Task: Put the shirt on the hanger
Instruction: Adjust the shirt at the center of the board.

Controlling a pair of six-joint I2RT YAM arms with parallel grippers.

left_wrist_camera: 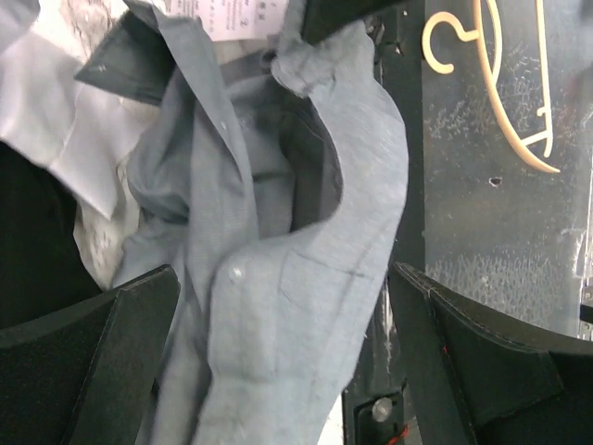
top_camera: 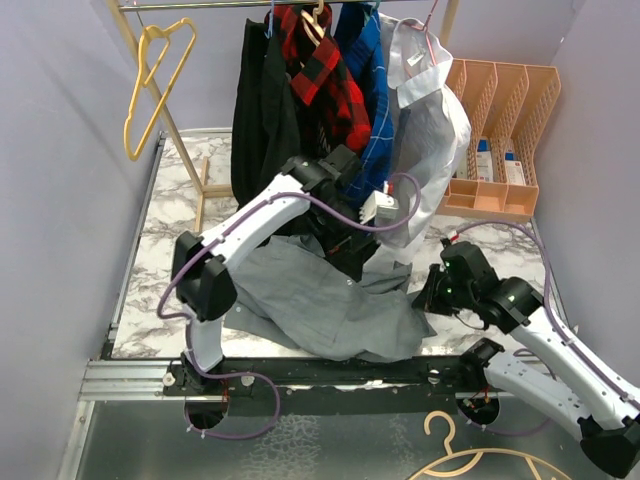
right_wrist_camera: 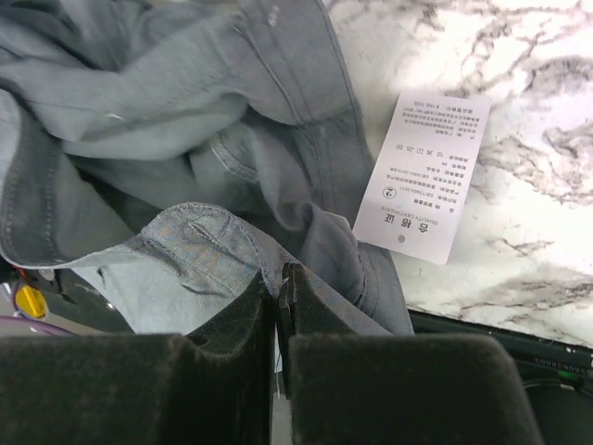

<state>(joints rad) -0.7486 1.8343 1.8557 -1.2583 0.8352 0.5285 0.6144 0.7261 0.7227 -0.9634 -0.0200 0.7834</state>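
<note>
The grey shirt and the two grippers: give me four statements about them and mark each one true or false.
1. The shirt already hangs on the yellow hanger. False: it lies crumpled on the table, and the hanger hangs bare.
2. The left gripper is open over the shirt. True.
3. The right gripper is open. False: it is shut on the shirt's edge.
4. A white tag lies beside the shirt. True.

The left arm spreads its jaws; right arm seemingly clamps.
</note>
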